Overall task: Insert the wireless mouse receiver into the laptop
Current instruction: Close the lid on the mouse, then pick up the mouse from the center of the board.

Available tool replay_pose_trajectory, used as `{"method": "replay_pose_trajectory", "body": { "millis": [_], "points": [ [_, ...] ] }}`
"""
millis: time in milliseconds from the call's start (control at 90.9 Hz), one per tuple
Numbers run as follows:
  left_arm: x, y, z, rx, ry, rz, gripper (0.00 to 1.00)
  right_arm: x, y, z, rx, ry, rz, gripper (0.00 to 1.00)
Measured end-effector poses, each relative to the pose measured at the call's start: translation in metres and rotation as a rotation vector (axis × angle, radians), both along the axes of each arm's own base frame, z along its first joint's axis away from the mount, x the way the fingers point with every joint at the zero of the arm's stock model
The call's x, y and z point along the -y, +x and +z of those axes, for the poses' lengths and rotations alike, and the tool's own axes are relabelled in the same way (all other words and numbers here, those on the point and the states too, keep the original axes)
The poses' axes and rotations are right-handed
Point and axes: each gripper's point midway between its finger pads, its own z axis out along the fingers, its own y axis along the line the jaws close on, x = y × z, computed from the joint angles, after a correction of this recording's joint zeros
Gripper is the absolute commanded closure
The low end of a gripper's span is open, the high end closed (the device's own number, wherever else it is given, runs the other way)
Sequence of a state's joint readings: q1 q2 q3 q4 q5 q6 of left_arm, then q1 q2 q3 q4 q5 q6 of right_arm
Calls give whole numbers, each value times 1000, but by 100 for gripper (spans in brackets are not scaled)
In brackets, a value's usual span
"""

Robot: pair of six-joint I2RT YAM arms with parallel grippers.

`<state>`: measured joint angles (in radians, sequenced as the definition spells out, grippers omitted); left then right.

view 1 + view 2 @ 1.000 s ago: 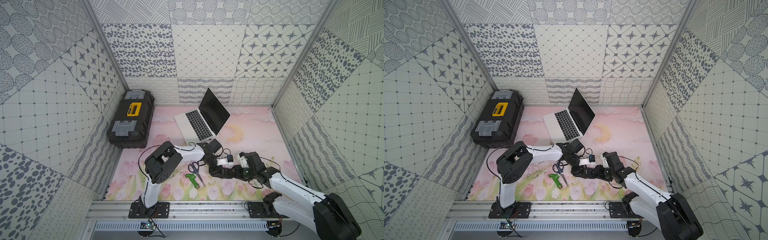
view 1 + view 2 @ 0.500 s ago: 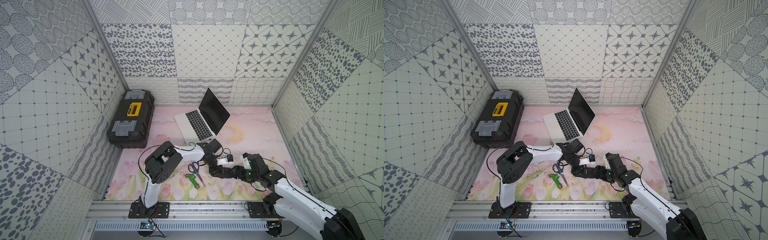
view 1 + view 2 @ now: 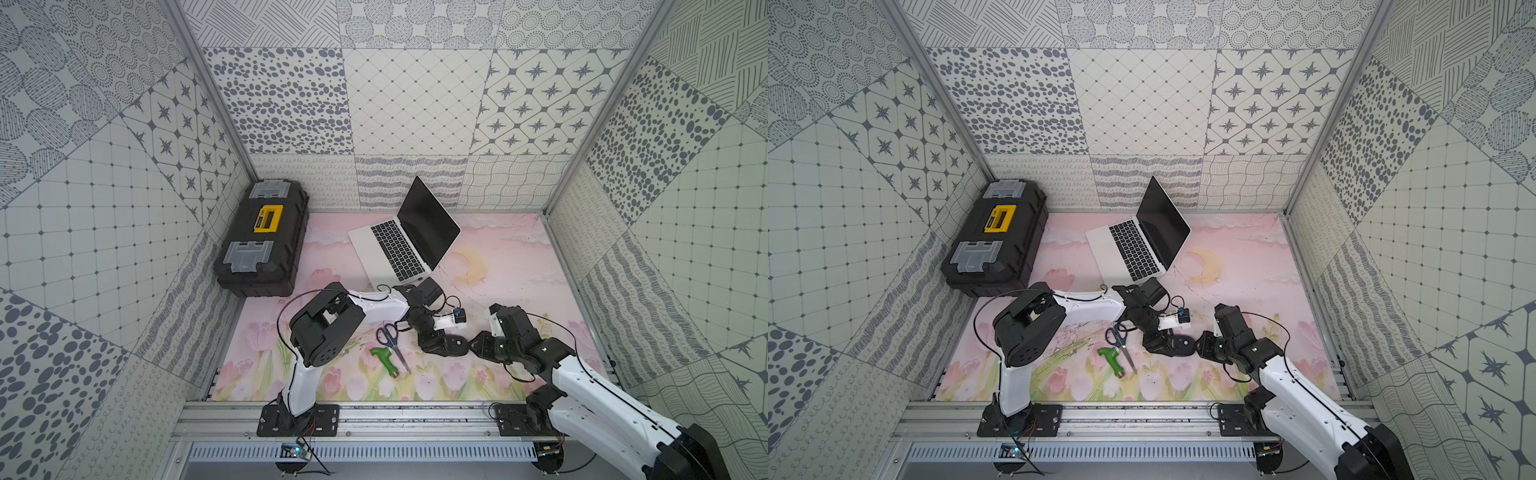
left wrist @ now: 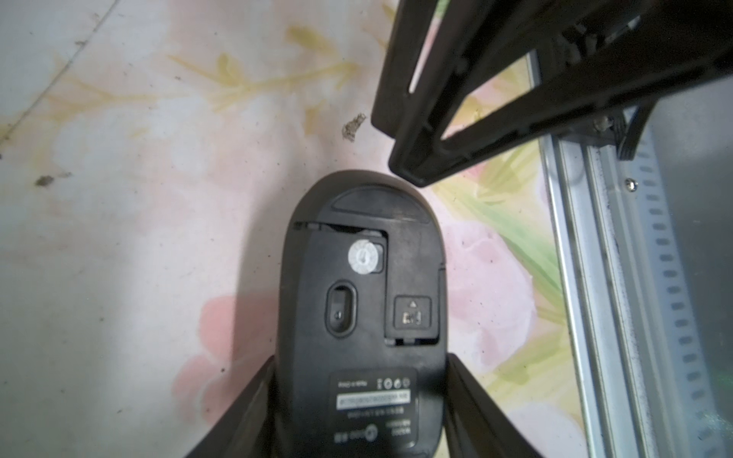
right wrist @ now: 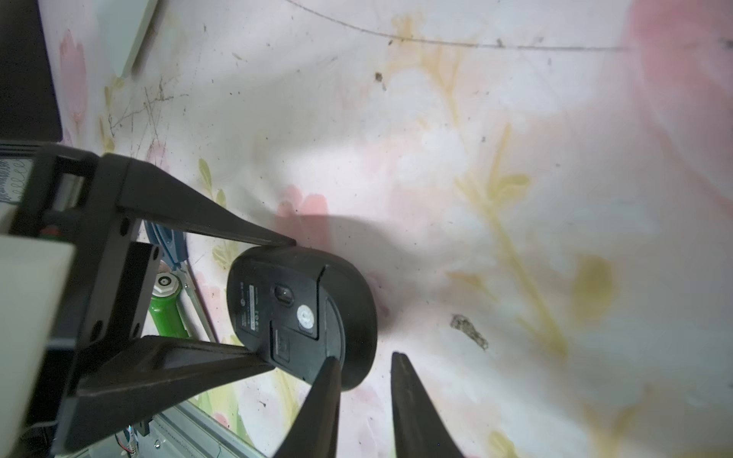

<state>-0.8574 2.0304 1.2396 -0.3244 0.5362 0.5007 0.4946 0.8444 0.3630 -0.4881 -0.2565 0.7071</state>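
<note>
The dark grey wireless mouse (image 4: pixel 363 301) is held off the mat with its underside towards both wrist cameras. My left gripper (image 4: pixel 361 357) is shut on its sides. The closed underside shows a white round sticker and a small square latch mark with an arrow; I cannot make out the receiver. My right gripper (image 5: pixel 364 357) is at the mouse's (image 5: pixel 301 313) rounded end, jaws a narrow gap apart, one finger (image 5: pixel 325 396) over the mouse's rim and the gap otherwise empty. In both top views the grippers meet at the mouse (image 3: pixel 451 345) (image 3: pixel 1173 345). The laptop (image 3: pixel 365 243) (image 3: pixel 1104 245) stands open behind them.
A black-and-yellow toolbox (image 3: pixel 262 237) lies at the back left. Blue-handled scissors (image 3: pixel 390 338) and a green-handled tool (image 3: pixel 384 357) lie on the mat just left of the grippers. The metal front rail (image 4: pixel 595 277) runs close by.
My right arm has shifted a little, with its gripper staying at the mouse's end. The left arm and the mouse in it have not moved.
</note>
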Motion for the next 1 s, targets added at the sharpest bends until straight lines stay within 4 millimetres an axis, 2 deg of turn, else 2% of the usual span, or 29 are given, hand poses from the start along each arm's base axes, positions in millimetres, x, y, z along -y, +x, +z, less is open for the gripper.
{"method": "replay_pose_trajectory", "body": {
  "millis": [264,374,495,638,737,880,1002],
  "points": [
    [0,0,0,-3,-2,-1,70,-14,4,-9,-21,9,32,81],
    [0,-1,0,-7,-4,-2,80,-13,8,-10,-13,4,17,80],
    [1,0,1,-9,-7,7,89,-15,12,-5,14,14,11,67],
    [0,6,12,-19,-24,71,93,-16,16,19,100,68,18,41],
    [-14,15,23,-49,-13,184,94,-11,21,37,163,101,11,23],
    [-29,29,66,-96,-107,375,93,-10,29,70,268,153,43,4],
    [-33,34,104,-168,-238,498,91,-22,33,108,370,237,114,3]
  ]
}}
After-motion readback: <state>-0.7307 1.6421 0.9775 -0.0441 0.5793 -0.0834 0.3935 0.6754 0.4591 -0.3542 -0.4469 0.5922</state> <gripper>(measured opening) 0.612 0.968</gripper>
